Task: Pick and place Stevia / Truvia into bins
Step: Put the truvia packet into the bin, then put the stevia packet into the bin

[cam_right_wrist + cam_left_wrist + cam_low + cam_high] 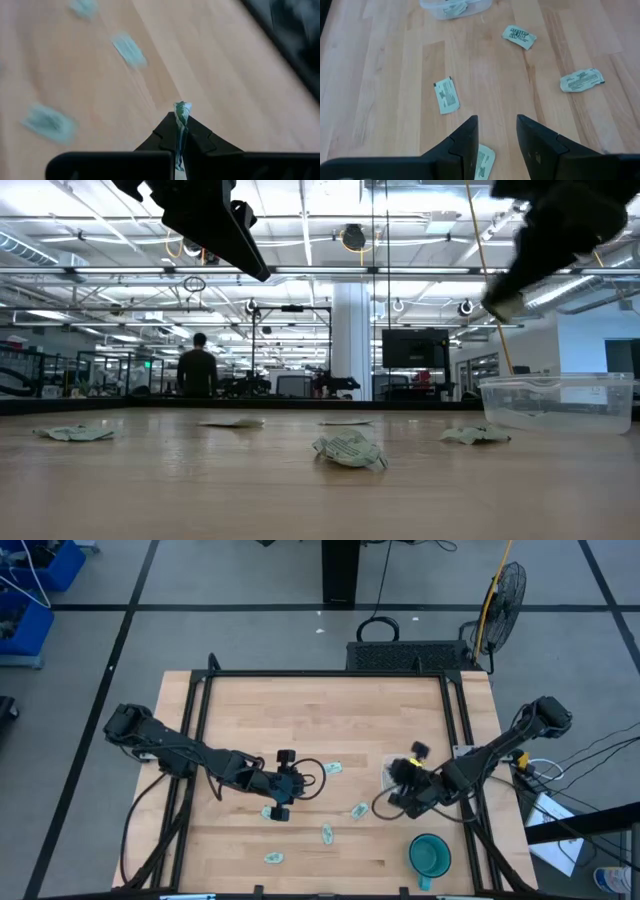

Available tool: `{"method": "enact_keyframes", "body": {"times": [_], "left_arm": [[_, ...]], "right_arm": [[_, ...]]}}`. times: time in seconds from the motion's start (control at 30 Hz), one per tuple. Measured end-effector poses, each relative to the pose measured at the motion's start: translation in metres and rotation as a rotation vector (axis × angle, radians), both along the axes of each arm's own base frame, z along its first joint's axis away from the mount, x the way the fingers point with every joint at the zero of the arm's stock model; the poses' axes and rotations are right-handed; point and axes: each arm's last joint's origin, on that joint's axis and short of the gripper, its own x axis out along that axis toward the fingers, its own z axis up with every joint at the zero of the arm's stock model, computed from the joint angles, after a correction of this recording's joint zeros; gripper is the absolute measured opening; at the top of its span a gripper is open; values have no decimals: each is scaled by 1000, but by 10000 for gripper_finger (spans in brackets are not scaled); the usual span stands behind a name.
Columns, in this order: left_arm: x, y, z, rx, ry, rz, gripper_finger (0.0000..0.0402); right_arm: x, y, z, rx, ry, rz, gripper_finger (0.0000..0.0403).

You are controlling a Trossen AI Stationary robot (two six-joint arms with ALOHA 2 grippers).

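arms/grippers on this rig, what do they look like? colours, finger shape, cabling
Two dark, near-black jointed arms. Left gripper: two matte black, flat, wedge-shaped fingers. Right gripper: the same black, tapering to a point. Black cables loop beside each wrist; a yellow patch shows near the right wrist.

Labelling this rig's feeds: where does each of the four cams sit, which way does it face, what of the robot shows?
High: above the table, looking straight down; both arms, left gripper, right gripper, teal cup.
Low: table height, level across the wood into the room; dark arm parts at top, clear tub.
Left wrist: past two open fingers at a packet.
Right wrist: past fingers shut on a pinched packet.
Shared: loose packets on the wood; tub in high, low, left wrist.
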Motion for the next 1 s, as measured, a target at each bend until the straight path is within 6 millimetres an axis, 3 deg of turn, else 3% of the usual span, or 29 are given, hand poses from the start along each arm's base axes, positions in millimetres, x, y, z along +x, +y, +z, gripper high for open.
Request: {"method": "enact_keyframes", "body": {"times": [0.1, 0.2, 0.53, 0.8, 1.0], "left_arm": [[0, 0, 0, 0, 0, 0, 140], [0, 0, 0, -1, -2, 0, 140], [1, 0, 1, -2, -9, -1, 140], [1, 0, 1, -2, -8, -1, 140], [-1, 0, -1, 1, 11, -1, 140]], "right_arm": [[-13, -7, -8, 110, 139, -109, 4], [-17, -9, -20, 178, 206, -111, 6], [-15, -21, -59, 232, 198, -19, 28], [-9, -27, -58, 151, 197, 73, 92], [11, -22, -33, 55, -47, 198, 109]]}}
